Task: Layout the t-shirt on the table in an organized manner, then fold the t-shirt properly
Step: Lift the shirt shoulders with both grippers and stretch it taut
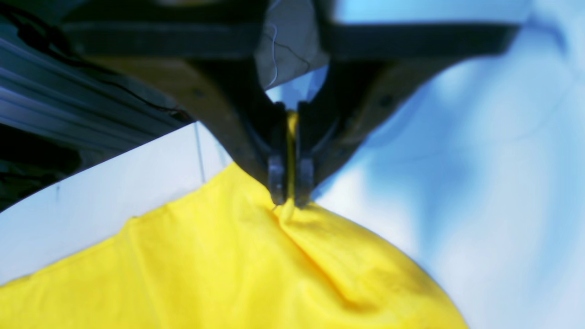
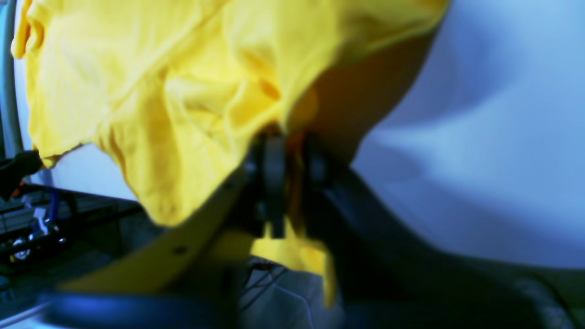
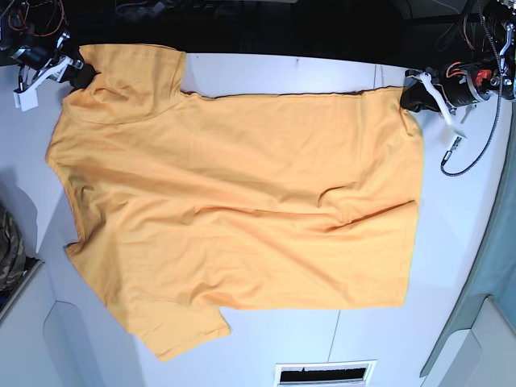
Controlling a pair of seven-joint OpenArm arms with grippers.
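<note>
The orange-yellow t-shirt (image 3: 242, 201) lies spread wide on the white table (image 3: 468, 242), with a sleeve at the near left and some wrinkles in the middle. At its far right corner my left gripper (image 3: 409, 98) pinches the hem. The left wrist view shows that gripper (image 1: 290, 198) shut on a tuck of yellow cloth (image 1: 228, 265). My right gripper (image 3: 79, 76) grips the far left sleeve corner. Seen from the right wrist, its jaws (image 2: 290, 155) are shut on bunched cloth (image 2: 160, 91), a bit of which hangs below them.
A camouflage cloth (image 3: 8, 242) sits at the table's left edge. Loose cables (image 3: 463, 145) hang by the left arm at the far right. A dark slot (image 3: 322, 373) is set into the table near the front. The far table edge runs just behind the shirt.
</note>
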